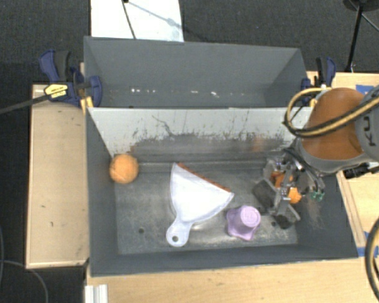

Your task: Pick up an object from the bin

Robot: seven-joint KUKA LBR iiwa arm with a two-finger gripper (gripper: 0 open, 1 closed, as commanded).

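Camera view: My gripper (276, 204) sits low at the lower right of the grey metal bin (139, 216), its two dark fingers (264, 190) spread apart with nothing between them. Just to its left, not touching it, lies a small purple cup (243, 223), the nearest thing to me. A white hand brush with a thin orange-brown bristle edge lies at the centre of the floor. An orange ball (124, 168) rests well apart at the left wall.
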